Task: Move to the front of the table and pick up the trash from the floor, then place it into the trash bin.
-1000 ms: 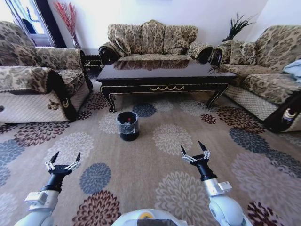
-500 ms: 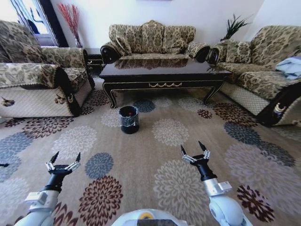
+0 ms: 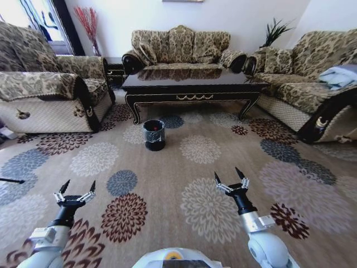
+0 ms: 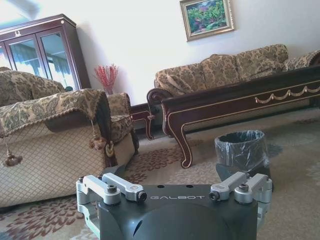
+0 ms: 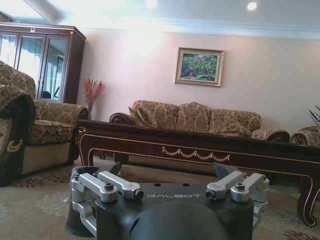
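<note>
The long dark table [image 3: 192,85] stands far ahead on the flower-patterned floor [image 3: 184,167]. The black trash bin [image 3: 154,134] with its clear liner sits on the carpet before the table's left leg, and a red speck shows inside it. Loose trash on the carpet is out of view. My left gripper [image 3: 79,185] and right gripper [image 3: 227,174] hover open and empty low over the carpet, well short of the bin. The left wrist view looks at the bin [image 4: 241,149] beside the table [image 4: 235,102]. From the right wrist, the table [image 5: 200,145] spans the background.
Patterned sofas [image 3: 53,97] [image 3: 181,44] [image 3: 312,89] ring the table on three sides. A thin dark object [image 3: 11,180] lies at the carpet's left edge. Open carpet stretches between me and the bin. A glass cabinet [image 4: 35,50] stands at the back left.
The whole head view has shifted: table, bin and sofas look smaller and farther off, with more carpet in front. Both arms hold the same pose, grippers still open.
</note>
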Controlling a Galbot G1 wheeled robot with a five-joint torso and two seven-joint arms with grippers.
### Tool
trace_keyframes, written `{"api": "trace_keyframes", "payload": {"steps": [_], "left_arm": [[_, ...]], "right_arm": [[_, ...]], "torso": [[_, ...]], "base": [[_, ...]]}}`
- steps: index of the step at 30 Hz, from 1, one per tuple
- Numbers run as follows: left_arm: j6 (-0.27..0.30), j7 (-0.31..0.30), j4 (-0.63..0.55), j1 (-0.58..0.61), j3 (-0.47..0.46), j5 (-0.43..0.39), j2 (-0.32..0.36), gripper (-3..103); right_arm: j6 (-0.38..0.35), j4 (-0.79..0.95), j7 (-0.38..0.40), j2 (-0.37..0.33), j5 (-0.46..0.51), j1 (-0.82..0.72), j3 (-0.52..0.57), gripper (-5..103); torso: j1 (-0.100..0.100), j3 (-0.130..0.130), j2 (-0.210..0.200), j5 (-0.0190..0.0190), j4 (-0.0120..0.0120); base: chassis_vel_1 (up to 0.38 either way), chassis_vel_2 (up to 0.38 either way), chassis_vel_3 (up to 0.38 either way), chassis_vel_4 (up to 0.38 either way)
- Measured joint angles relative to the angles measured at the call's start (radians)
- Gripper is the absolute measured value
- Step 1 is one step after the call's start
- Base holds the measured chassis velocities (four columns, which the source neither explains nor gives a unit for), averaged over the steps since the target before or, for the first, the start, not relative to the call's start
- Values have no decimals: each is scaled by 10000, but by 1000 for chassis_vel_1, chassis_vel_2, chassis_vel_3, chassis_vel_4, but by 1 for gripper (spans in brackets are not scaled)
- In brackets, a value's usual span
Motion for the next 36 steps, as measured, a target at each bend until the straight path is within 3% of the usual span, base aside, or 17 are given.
{"api": "trace_keyframes", "payload": {"steps": [36], "left_arm": [[0,0,0,0,0,0,0,100]], "right_arm": [[0,0,0,0,0,0,0,100]], "torso": [[1,1,0,-1,0]], "base": [[146,-145,-145,138]]}}
